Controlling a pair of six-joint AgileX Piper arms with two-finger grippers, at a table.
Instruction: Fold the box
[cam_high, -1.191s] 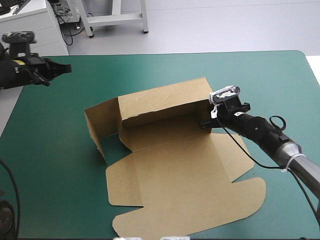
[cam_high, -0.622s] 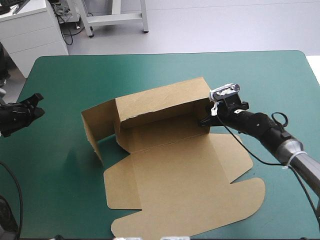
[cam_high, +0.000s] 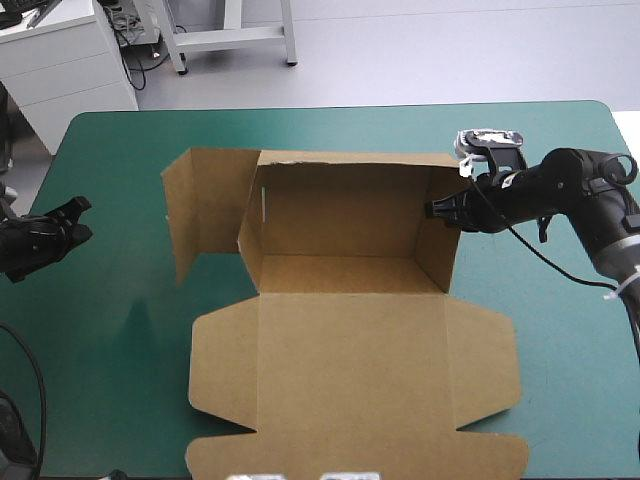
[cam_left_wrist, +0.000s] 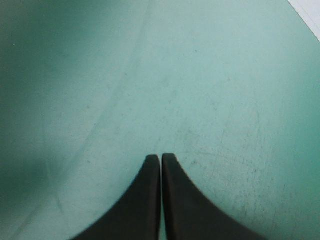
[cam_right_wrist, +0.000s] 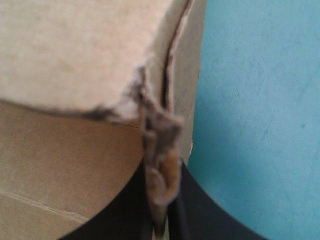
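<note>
The brown box (cam_high: 350, 380) lies square on the teal-green cover, its wide lid panel flat toward the near edge. Its back wall (cam_high: 340, 215) and right side wall (cam_high: 440, 250) stand upright, and a left flap (cam_high: 205, 215) sticks out past the back wall. My right gripper (cam_high: 440, 210) is shut on the top of the right wall near the back corner. In the right wrist view the board edge (cam_right_wrist: 162, 175) is pinched between the black fingers (cam_right_wrist: 192, 210). My left gripper (cam_high: 72, 222) hovers by the table's left edge, shut (cam_left_wrist: 160, 160) and holding nothing, with only cover beneath it.
Teal-green cover (cam_high: 560, 330) shows around the box, widest to the left and right of it. The lid's near flaps reach close to the table's near edge (cam_high: 150, 470). The right arm's cable (cam_high: 560, 270) hangs over the cover.
The box has swung round and now lies square to the table, its walls more upright. My right gripper moved toward the far right with the wall. The left arm dropped to the left edge earlier.
</note>
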